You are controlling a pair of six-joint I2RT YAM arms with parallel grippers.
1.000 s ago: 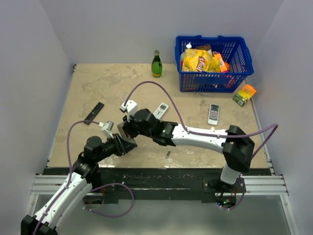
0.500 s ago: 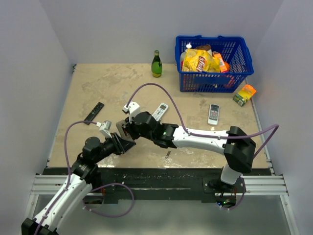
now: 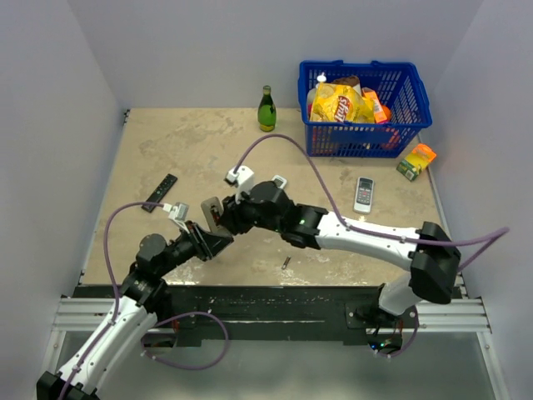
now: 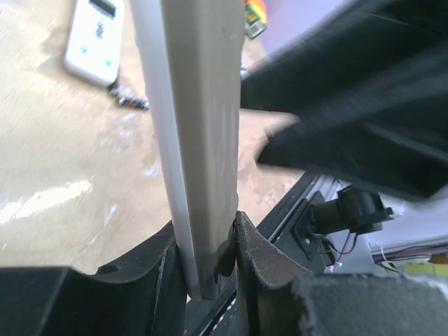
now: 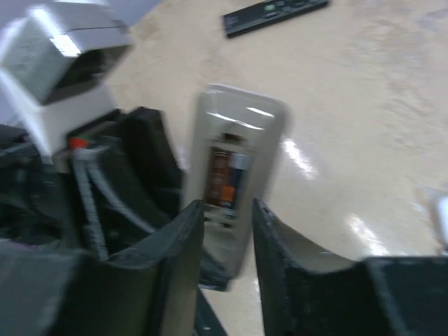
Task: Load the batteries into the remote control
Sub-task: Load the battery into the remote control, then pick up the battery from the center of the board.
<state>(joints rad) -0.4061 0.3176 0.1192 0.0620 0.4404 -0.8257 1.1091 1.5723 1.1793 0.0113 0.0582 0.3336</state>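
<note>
So the left gripper [image 4: 206, 262] is clamped on the bottom end of the hand-sized rectangular grey-backed plastic remote control [image 5: 234, 161]. It's held on end, long axis running straight up out of the jaws. Just in front, the right gripper [image 5: 227, 227] has its fingers narrowly parted with nothing in them. It faces the open bay, where one orange-and-dark cylindrical battery [image 5: 225, 178] looks seated. The small dark metallic spare battery [image 3: 286, 263] lies on the table, back toward the bases. It's closer to the right arm, so that's my pick.

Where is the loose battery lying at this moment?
In the top view, the battery lies on the table near its front edge, right of the remote control.
</note>
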